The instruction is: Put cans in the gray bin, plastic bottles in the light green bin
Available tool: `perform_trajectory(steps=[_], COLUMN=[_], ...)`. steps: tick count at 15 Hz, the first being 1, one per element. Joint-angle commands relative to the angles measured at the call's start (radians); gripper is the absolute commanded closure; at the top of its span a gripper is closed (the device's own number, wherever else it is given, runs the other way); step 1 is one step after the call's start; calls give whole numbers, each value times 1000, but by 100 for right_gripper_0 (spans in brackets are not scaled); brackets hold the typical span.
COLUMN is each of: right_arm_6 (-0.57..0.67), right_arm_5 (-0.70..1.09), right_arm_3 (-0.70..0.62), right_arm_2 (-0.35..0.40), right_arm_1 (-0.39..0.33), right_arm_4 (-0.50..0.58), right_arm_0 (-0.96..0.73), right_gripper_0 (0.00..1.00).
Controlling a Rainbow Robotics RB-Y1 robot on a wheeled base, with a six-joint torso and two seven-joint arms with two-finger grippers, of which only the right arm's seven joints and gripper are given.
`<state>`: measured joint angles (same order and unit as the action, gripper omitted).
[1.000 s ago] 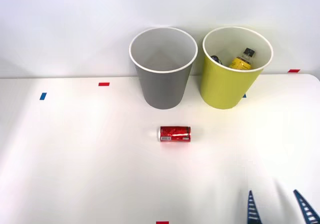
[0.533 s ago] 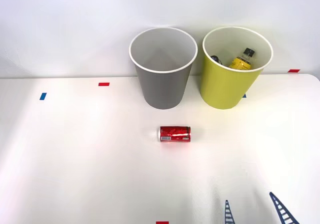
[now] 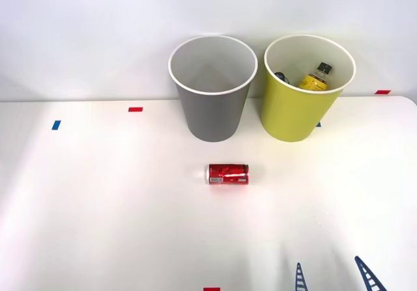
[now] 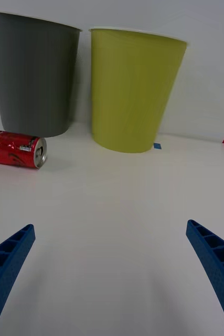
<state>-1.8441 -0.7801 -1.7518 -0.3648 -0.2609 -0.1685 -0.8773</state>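
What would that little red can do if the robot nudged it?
The red can lies on its side on the smooth white table, so it would probably roll. It looks like thin metal, likely light and slippery, perhaps denting under a hard squeeze from the open right gripper.

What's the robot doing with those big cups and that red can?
It is sorting trash. The red can lies on its side on the white table, in front of the gray bin, and nothing is holding it. A yellow-labelled bottle already sits inside the light green bin. The robot's right gripper is open and empty, low over the table on the near side of the can.
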Motion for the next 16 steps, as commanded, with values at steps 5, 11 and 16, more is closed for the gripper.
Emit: perform_trajectory(steps=[5, 11, 16], right_arm_6=[-10, -10, -10], right_arm_5=[1, 1, 1], right_arm_3=[0, 0, 0], right_arm_2=[4, 4, 4], right_arm_1=[0, 0, 0], right_arm_4=[12, 12, 12], right_arm_0=[-2, -2, -2], right_gripper_0=[0, 0, 0])
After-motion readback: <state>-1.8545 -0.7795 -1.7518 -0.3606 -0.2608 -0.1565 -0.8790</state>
